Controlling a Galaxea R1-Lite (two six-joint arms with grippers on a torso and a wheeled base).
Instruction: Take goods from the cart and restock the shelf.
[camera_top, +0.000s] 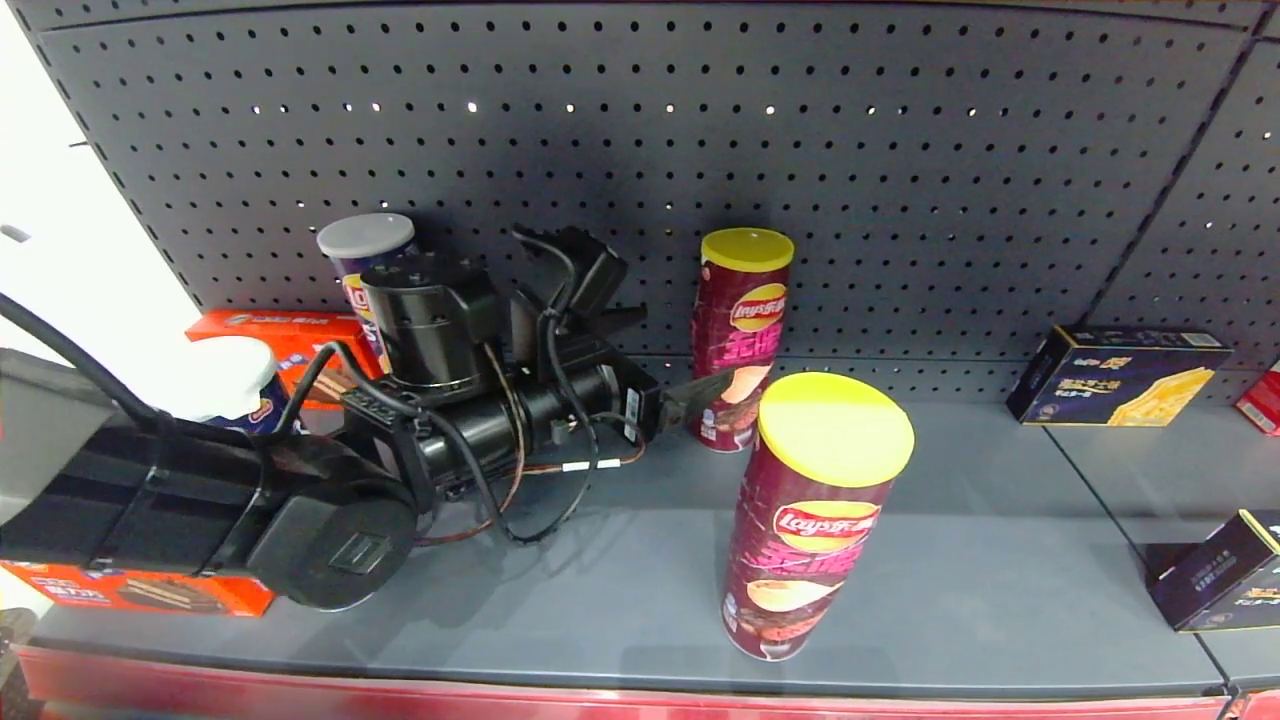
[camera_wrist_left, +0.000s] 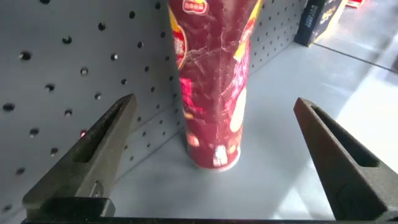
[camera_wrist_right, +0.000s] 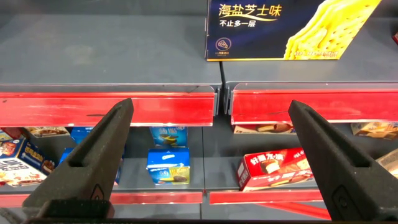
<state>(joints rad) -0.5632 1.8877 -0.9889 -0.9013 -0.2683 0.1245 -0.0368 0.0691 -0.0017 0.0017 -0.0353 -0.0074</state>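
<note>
Two maroon chip cans with yellow lids stand upright on the grey shelf (camera_top: 620, 600). The rear can (camera_top: 742, 330) is close to the pegboard, and the front can (camera_top: 812, 520) is near the shelf's edge. My left gripper (camera_top: 672, 358) lies low over the shelf, just left of the rear can. Seen from the left wrist, this gripper (camera_wrist_left: 214, 102) is open and the rear can (camera_wrist_left: 211, 81) stands a little beyond its fingertips, untouched. My right gripper (camera_wrist_right: 211, 104) is open and holds nothing, facing the red shelf rails (camera_wrist_right: 106, 99).
Behind my left arm are a purple can with a grey lid (camera_top: 365, 245), a white-lidded can (camera_top: 228, 378) and orange boxes (camera_top: 285, 335). Dark boxes (camera_top: 1120, 375) lie on the shelf's right part. A dark cracker box (camera_wrist_right: 286, 28) and lower shelves of boxes face my right wrist.
</note>
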